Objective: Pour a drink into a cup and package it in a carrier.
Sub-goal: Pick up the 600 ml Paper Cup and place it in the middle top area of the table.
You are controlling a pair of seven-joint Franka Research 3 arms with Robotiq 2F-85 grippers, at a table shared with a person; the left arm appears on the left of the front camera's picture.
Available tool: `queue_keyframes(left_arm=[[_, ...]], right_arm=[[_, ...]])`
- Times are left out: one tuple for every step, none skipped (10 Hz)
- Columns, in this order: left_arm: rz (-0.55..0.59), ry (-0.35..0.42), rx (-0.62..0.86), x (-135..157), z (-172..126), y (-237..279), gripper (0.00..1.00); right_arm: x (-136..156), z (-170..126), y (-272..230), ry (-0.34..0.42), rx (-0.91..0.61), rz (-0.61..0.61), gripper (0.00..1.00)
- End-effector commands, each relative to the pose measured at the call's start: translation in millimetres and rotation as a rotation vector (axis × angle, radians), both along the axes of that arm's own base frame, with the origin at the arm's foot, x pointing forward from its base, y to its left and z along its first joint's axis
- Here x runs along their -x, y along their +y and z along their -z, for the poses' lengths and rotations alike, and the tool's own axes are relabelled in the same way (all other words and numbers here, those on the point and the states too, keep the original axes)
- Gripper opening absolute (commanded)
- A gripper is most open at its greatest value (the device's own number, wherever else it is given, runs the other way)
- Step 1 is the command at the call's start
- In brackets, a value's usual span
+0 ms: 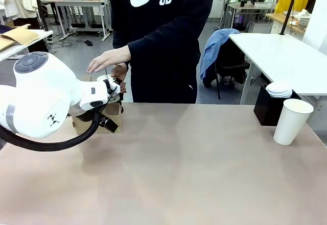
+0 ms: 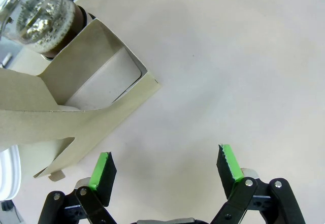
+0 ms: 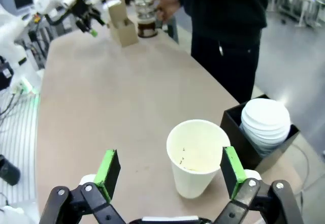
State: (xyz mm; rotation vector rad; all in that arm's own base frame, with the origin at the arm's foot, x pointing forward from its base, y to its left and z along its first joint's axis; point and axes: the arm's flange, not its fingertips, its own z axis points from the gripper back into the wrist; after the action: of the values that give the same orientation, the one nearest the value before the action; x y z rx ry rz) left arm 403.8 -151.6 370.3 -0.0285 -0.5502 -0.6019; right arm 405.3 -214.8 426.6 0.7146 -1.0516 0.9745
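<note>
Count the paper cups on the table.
1. The cup stands near the table's right edge, beside the black box. The left arm partly covers the carrier, so another may be hidden.

**Cup Waits at Right, Hand Over French Press**

The cup (image 1: pixel 292 121) stands upright at the frame's right on the bench (image 1: pixel 194 169), just beside a black box (image 1: pixel 266 108). At upper left, a person's hand (image 1: pixel 109 59) is on top of the French press beside the carrier (image 1: pixel 113 111), which the left arm (image 1: pixel 41 95) partly hides.
</note>
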Motion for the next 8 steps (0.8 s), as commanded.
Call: queue_keyframes(left_arm=[[0.000, 0.000, 0.001, 0, 0, 0, 1.00], [0.000, 0.000, 0.001, 0, 0, 0, 1.00], [0.000, 0.000, 0.001, 0, 0, 0, 1.00], [0.000, 0.000, 0.001, 0, 0, 0, 1.00], [0.000, 0.000, 0.001, 0, 0, 0, 1.00], [0.000, 0.000, 0.001, 0, 0, 0, 1.00], [0.000, 0.000, 0.001, 0, 0, 0, 1.00], [0.000, 0.000, 0.001, 0, 0, 0, 1.00]], right_arm=[[-1, -29, 7, 0.043, 0.055, 0.022, 1.00], [-1, -29, 7, 0.043, 0.055, 0.022, 1.00], [-1, -29, 7, 0.043, 0.055, 0.022, 1.00], [-1, -29, 7, 0.043, 0.055, 0.022, 1.00], [-1, -29, 7, 0.043, 0.055, 0.022, 1.00], [-1, -29, 7, 0.043, 0.055, 0.022, 1.00], [-3, -28, 6, 0.016, 0.039, 0.011, 1.00], [0, -9, -9, -0.057, -0.029, 0.039, 1.00]])
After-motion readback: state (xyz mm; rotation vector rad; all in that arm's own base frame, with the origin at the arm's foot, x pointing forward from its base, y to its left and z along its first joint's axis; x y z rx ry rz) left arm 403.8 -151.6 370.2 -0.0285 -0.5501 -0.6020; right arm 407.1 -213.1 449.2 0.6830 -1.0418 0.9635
